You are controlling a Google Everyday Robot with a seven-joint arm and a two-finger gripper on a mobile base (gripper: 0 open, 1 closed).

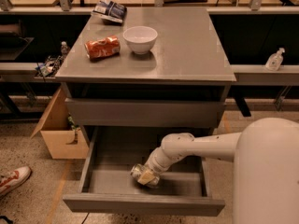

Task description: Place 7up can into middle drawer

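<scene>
The middle drawer (pixel 96 149) is pulled open below the upper grey drawer front (pixel 142 113). It is a wide, shallow grey tray. The 7up can (pixel 138 172), silvery-white, lies on its side low inside the drawer near the front middle. My gripper (pixel 147 177) reaches down into the drawer from the right and is at the can, which sits at or just above the drawer floor. My white arm (pixel 196 146) covers the right part of the drawer.
On the cabinet top (pixel 187 50) stand a white bowl (pixel 140 38), an orange-red soda can (pixel 102 47) on its side and a dark packet (pixel 109 10). A cardboard box (pixel 58 134) stands left of the cabinet. A shoe (pixel 13 178) is at the far left.
</scene>
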